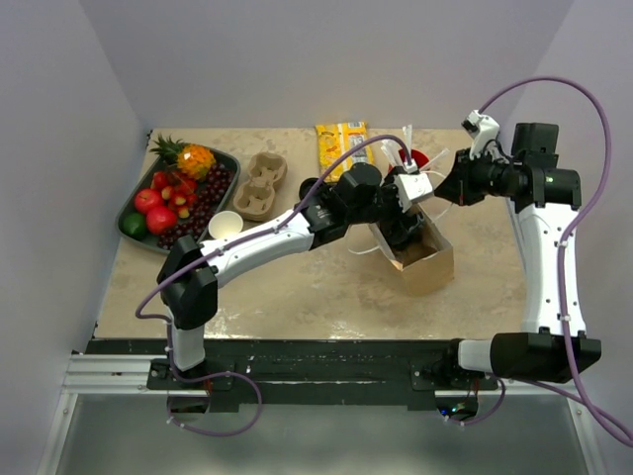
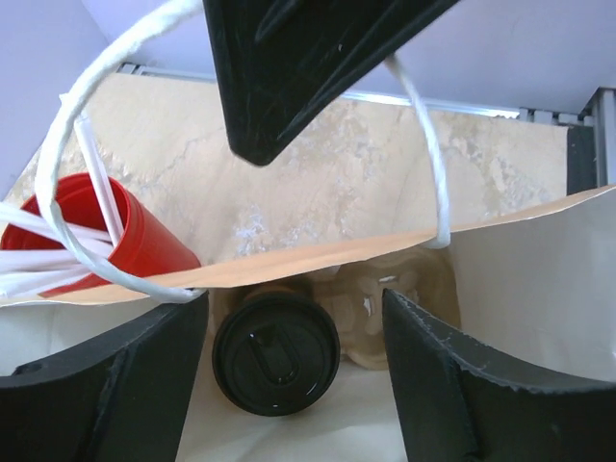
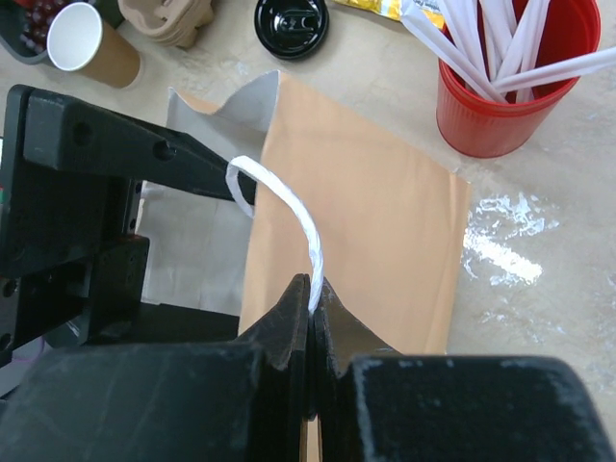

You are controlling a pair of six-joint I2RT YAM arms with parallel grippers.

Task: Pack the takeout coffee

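Note:
The takeout coffee (image 2: 275,353), a cup under a round black lid, stands upright inside the brown paper bag (image 1: 427,265), beside a moulded pulp carrier (image 2: 409,303). My left gripper (image 2: 294,313) reaches down into the bag's mouth and is open. Its left finger is close beside the lid and its right finger stands well apart from it. My right gripper (image 3: 314,289) is shut on the bag's white twisted handle (image 3: 294,207) and holds it up. From above, the left gripper (image 1: 404,228) hides the cup.
A red cup of white straws (image 3: 505,87) stands just behind the bag. A loose black lid (image 3: 292,21), a lidless paper cup (image 1: 225,226), a pulp cup carrier (image 1: 259,185), a fruit tray (image 1: 134,203) and a yellow packet (image 1: 341,146) lie further left and back.

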